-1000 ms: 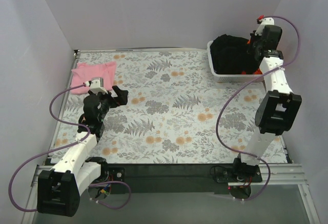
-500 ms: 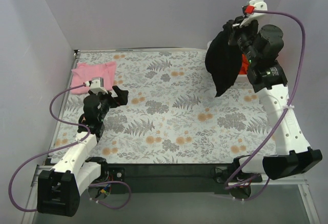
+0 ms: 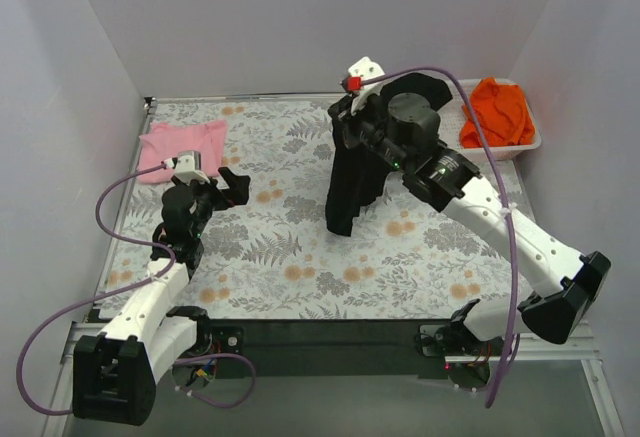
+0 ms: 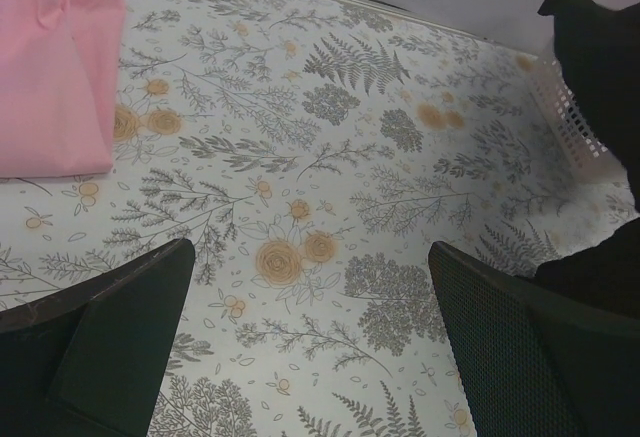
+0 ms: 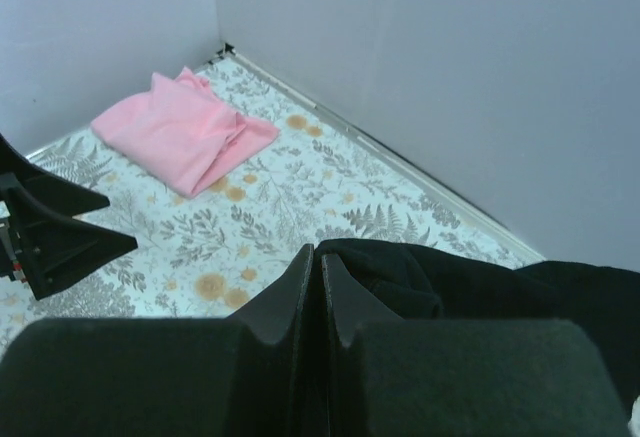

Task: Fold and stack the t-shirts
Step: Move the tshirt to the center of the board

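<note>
Well, from overhead the right gripper is clamped on the top of the black t-shirt. It holds the shirt high, so the cloth hangs straight below it, its lower end at or just above the floral table. I take that as a way to let it fall open before spreading. Off to that hand's right, the orange t-shirt sits in the white basket, not yet handled. The left gripper hovers spread wide with nothing in it. The folded-looking pink t-shirt lies just beyond it, likely the start of the stack.

Through the left wrist camera, both fingers frame bare tabletop, and the black cloth hangs far ahead to the right.

Through the right wrist camera, the fingers meet tightly with black fabric bunched just past them. No logo, label or lettering is readable anywhere.
</note>
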Available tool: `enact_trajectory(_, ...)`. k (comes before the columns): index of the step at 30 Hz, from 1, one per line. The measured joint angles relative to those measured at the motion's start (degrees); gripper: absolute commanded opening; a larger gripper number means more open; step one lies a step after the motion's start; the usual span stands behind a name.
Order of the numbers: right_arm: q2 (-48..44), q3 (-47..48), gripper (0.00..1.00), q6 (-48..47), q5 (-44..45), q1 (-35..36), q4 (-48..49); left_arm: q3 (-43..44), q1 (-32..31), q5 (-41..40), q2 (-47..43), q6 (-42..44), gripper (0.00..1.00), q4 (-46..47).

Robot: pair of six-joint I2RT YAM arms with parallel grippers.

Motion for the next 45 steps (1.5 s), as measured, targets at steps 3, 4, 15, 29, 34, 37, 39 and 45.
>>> enact_trajectory(3, 1.0, -2.7, 0.01, 0.5, 2.7, 1.9, 1.3, 0.0, 0.0, -0.4, -0.3, -0.1, 0.98, 0.0)
enact_trajectory(4, 1.0, -4.9, 0.01, 1.2, 3.5, 2.2, 2.3, 0.0, 0.0, -0.5, -0.4, -0.2, 0.98, 0.0)
enact_trajectory(15, 3.6, -18.6, 0.01, 8.3, 4.7, 11.4, 6.6, 0.0, 0.0, -0.5, -0.5, -0.2, 0.98, 0.1)
enact_trajectory(29, 14.3, -13.2, 0.98, 10.4, 11.1, 13.9, 8.8, -0.1, 0.0, 1.3, -1.5, -1.6, 0.95, 0.2)
enact_trajectory(34, 6.8, -18.6, 0.98, 10.0, 15.6, 9.7, 8.8, -0.8, -0.1, 1.9, -3.2, -4.2, 0.91, 0.6)
enact_trajectory(37, -0.3, -23.4, 0.95, 10.3, 17.2, 9.9, 8.6, -1.7, -0.9, 2.3, -2.9, -6.2, 0.87, 1.0)
enact_trajectory(39, -4.3, -27.1, 0.93, 11.1, 17.1, 10.1, 9.3, -2.7, -3.1, 1.9, -1.5, -8.0, 0.87, 1.4)
enact_trajectory(45, -2.2, -34.8, 0.91, 13.0, 15.6, 10.3, 9.8, -5.8, -10.3, 0.2, 2.3, -12.7, 0.84, -0.1)
